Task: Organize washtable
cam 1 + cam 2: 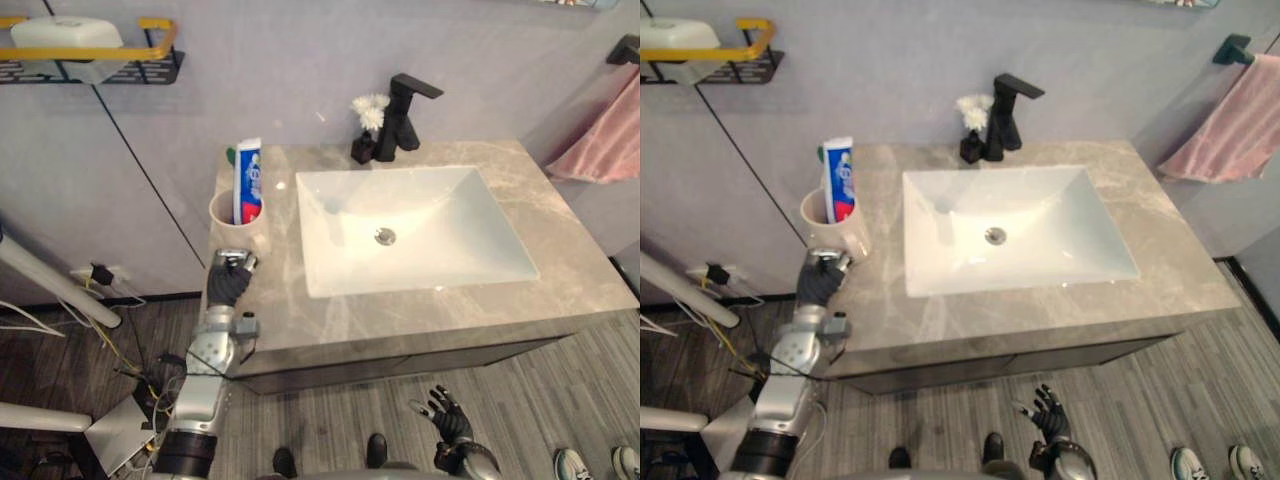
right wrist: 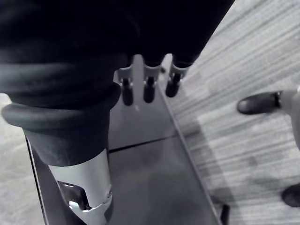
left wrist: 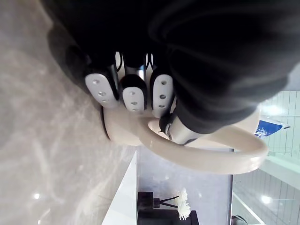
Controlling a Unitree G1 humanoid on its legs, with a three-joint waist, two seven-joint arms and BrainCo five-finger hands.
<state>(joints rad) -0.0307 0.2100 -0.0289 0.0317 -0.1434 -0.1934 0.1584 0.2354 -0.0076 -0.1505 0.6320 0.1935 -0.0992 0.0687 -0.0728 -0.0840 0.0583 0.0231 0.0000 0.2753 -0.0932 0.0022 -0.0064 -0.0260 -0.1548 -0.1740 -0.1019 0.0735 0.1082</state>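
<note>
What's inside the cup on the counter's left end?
A toothpaste tube stands upright in the cup, top above the rim, with a green bit behind it. The cup's wall hides their lower ends and the bottom. The left hand grips the handle.

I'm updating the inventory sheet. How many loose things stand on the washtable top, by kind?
cup: 1
toothpaste tube: 1
flower vase: 1
Total: 3, leaving out a green tip behind the tube, too hidden to name.

Left hand (image 1: 820,279) touches the cream cup (image 1: 845,240) holding a toothpaste tube (image 1: 838,176) beside the sink (image 1: 940,255)
</note>
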